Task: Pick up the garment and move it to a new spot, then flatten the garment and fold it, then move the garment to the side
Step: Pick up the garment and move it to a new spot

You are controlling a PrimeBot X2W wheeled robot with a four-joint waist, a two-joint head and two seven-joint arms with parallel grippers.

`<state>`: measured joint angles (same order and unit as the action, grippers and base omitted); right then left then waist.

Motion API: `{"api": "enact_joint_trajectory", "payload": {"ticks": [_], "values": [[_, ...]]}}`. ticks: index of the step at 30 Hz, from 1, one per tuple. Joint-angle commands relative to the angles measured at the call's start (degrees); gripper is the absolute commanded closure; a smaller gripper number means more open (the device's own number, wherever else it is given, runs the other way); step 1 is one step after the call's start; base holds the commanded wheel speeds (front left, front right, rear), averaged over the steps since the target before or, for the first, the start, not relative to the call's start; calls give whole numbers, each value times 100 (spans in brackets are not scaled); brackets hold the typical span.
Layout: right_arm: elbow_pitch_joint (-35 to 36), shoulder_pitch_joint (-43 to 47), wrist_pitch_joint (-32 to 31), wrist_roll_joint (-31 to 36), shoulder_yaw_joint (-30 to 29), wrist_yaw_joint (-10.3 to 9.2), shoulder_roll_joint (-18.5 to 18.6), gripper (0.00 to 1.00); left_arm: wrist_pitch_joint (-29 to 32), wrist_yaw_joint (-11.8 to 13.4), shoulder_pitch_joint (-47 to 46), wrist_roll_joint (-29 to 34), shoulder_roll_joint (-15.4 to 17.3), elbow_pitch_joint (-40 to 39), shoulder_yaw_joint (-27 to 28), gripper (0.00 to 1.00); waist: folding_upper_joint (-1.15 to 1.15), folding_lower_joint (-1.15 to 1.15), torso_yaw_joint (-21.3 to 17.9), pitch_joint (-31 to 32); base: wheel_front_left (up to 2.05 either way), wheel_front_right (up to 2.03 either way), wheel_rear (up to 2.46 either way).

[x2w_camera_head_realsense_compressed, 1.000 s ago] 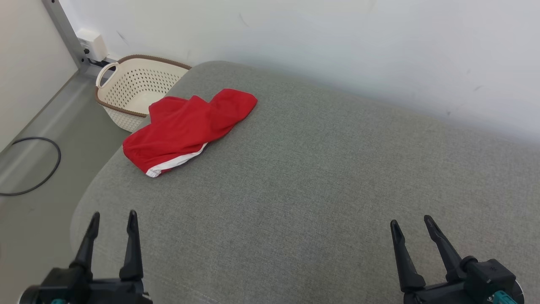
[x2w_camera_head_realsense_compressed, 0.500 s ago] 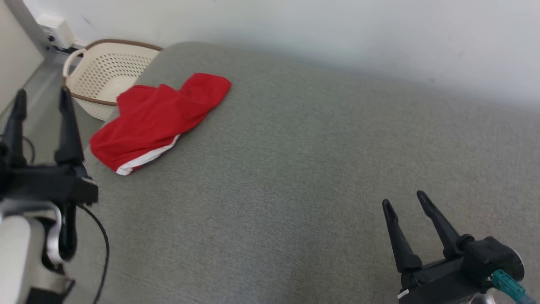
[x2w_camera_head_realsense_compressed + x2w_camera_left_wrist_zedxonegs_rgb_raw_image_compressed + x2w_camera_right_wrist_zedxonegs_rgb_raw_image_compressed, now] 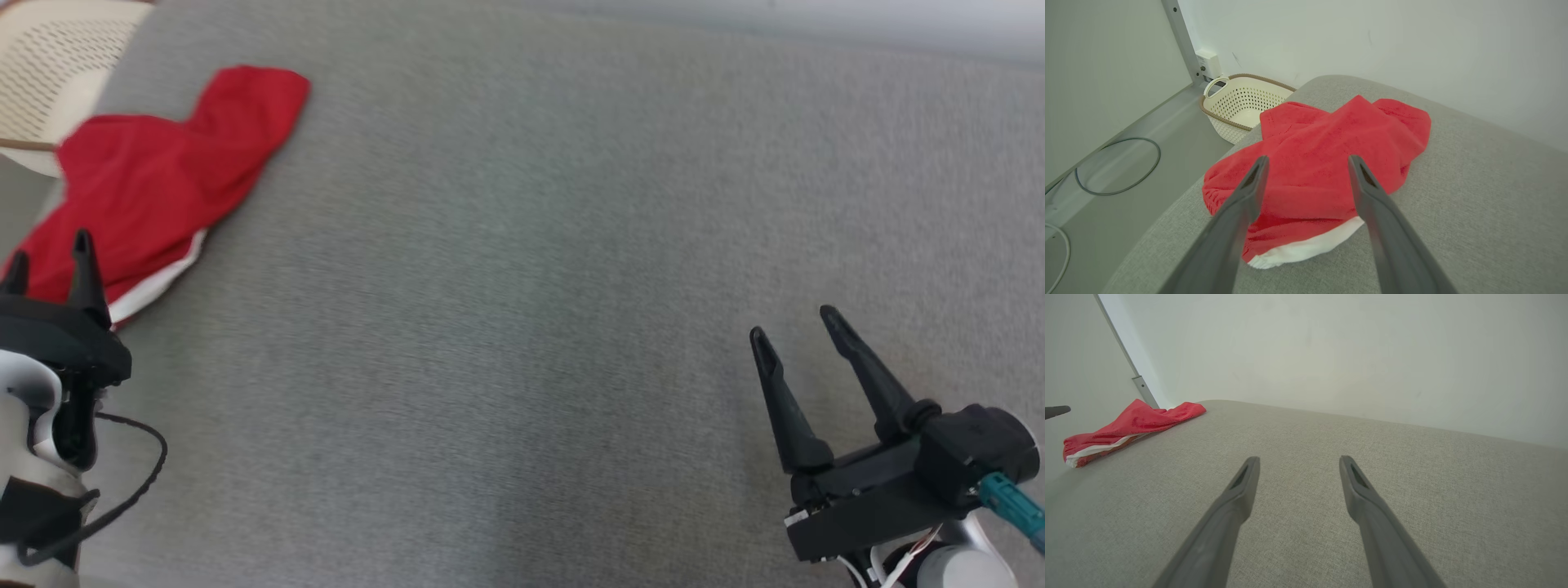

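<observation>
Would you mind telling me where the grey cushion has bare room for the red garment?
Bare: the whole stretch of cushion from the garment across to the right gripper. Crowded: the left corner, where the garment, left gripper and basket cluster.

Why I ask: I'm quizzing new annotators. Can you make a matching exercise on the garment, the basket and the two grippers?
Things:
1. garment
2. basket
3. left gripper
4. right gripper

Descriptions:
A. cream, perforated, on the floor
B. jaws open over bare grey cushion
C. red with a white band, crumpled
D. jaws open, aimed at the garment

Pairs: 1-C, 2-A, 3-D, 4-B
</observation>
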<state>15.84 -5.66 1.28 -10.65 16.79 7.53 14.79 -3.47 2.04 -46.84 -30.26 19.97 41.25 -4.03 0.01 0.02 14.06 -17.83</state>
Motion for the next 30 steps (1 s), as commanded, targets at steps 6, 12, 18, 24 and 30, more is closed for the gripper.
{"api": "enact_joint_trajectory", "payload": {"ticks": [6, 12, 18, 24, 30], "values": [[85, -204, -13, -72, -34, -9, 125, 0, 10, -188, -435, -176, -22, 961, 28, 0, -1, -2, -584, -832, 0, 0, 0], [87, -330, 0, -120, -14, -9, 198, 0, 77, -345, -734, -290, 54, 1682, 40, 34, -1, -2, -702, -1064, 0, 0, 0], [-13, -406, 97, -177, -67, -9, 146, 0, -165, -425, -926, -239, 169, 2145, 2, 100, -1, -2, -809, -1090, 0, 0, 0], [-155, -267, 236, -179, -208, -9, 0, 0, -962, -310, -1069, -46, 297, 1995, -53, 100, -1, -2, -705, -686, 0, 0, 0], [-282, -114, 314, -137, -329, -9, -184, 0, -1164, -254, -728, 102, 143, 1159, 33, 100, -1, -2, -545, -106, 0, 0, 0]]}}
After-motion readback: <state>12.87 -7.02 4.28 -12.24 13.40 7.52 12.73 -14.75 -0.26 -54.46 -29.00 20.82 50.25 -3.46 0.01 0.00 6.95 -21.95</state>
